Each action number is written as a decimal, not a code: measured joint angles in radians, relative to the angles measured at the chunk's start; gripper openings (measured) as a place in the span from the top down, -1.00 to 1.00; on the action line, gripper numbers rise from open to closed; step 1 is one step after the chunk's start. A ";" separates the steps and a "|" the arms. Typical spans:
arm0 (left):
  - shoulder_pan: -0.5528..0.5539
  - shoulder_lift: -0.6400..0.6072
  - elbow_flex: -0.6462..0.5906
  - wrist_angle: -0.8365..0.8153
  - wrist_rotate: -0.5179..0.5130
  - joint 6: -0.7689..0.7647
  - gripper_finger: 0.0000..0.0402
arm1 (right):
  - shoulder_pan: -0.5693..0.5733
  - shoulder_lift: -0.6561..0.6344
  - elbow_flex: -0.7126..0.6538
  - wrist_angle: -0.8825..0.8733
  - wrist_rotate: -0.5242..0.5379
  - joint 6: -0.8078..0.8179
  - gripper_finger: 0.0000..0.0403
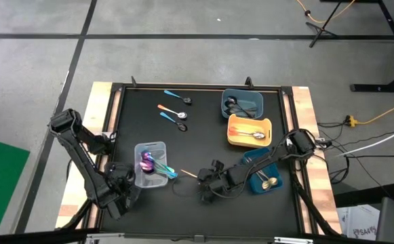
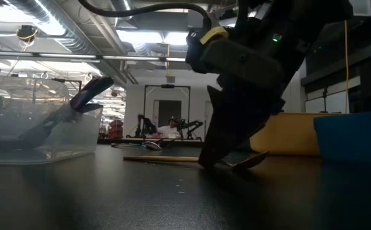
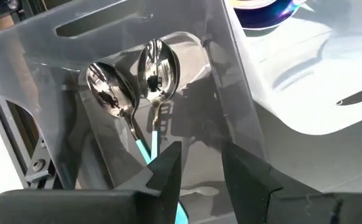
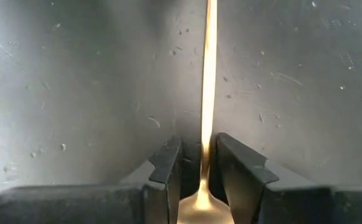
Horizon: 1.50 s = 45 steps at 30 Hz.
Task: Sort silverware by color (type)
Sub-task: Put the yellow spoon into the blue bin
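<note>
Five trays on the dark surface [image 1: 197, 146]: a clear tray [image 1: 150, 165] near left, a greyish see-through tray beside it, a grey-blue tray [image 1: 243, 103] far right, a yellow tray [image 1: 249, 131] just nearer than it, a blue tray [image 1: 263, 175] near right. Three loose spoons [image 1: 173, 110] at far centre, with teal and orange handles. Purple and teal spoons heaped in the clear tray, their number not clear; dark spoons in the grey-blue tray, silver spoons [image 1: 256, 135] in the yellow, gold spoons [image 1: 267, 181] in the blue.

Right arm reaching in from the right edge, bent low toward near centre. Right end effector [image 4: 197, 163] tipped down onto the surface, fingers slightly apart, straddling the neck of a copper-orange spoon [image 4: 209, 81] lying flat just right of the clear tray.

Left arm folded at the near left corner. Left end effector [image 3: 199, 163] parted narrowly, empty, above the greyish see-through tray, facing two teal-handled spoons [image 3: 134, 96] inside.
</note>
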State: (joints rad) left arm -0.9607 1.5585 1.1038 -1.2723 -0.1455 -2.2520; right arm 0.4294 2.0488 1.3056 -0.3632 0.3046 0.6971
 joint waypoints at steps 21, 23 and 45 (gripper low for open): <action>0.000 0.000 0.000 0.029 0.001 0.000 0.46 | 0.001 0.019 0.002 0.001 0.036 0.000 0.95; 0.000 0.000 0.000 0.029 0.001 0.000 0.46 | 0.002 0.020 0.002 0.000 0.043 0.000 0.96; 0.000 0.000 0.000 0.029 -0.124 0.032 0.46 | 0.064 -0.154 -0.002 -0.124 0.133 0.004 1.00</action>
State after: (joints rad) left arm -0.9611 1.5585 1.1038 -1.2437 -0.2693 -2.2198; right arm 0.4937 1.8952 1.3034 -0.4868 0.4376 0.7015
